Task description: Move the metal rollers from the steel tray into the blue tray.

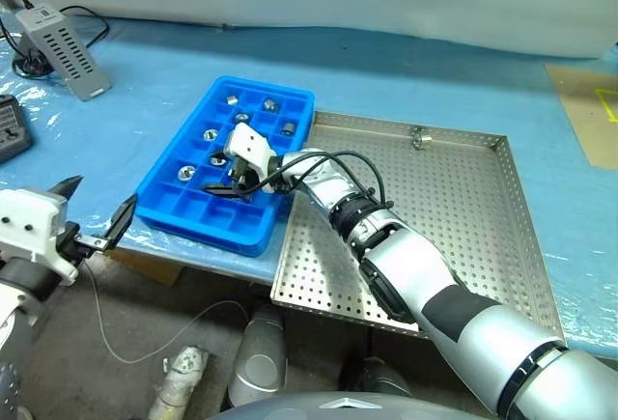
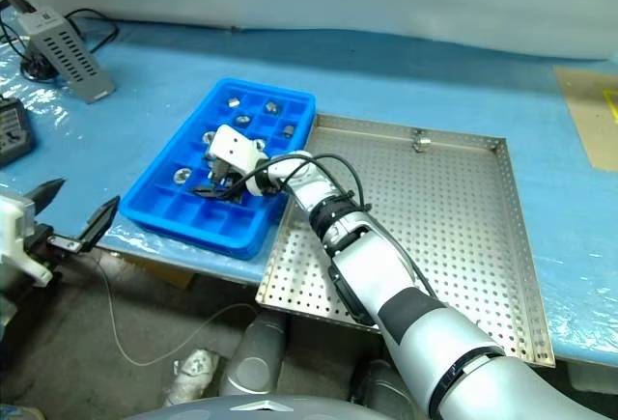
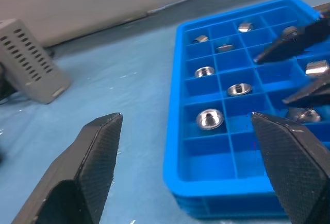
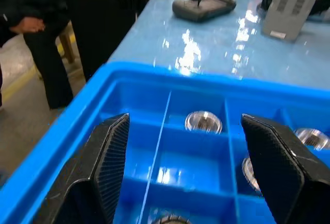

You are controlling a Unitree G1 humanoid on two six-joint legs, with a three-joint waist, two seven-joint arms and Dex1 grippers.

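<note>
While reaching across the steel tray (image 1: 454, 208), poises the right gripper (image 1: 235, 177) over the middle of the blue tray (image 1: 164, 210), fingers parted and empty. Keeps the left gripper (image 1: 97, 212) off the table's near edge, just beside the blue tray's near corner, fingers spread wide and holding nothing. Shows metal rollers (image 1: 211, 134) lying singly in the blue tray's compartments, the steel tray touching its right side, and a grey perforated box (image 1: 64, 50) with black cables far left on the blue table cover (image 1: 435, 87).

From the left wrist: frames the blue tray and several rollers between wide black fingers (image 3: 95, 157).

From the right wrist: hangs spread fingertips (image 4: 111, 157) above compartments holding rollers, with a person's dark trousers (image 4: 93, 23) beyond the table.
</note>
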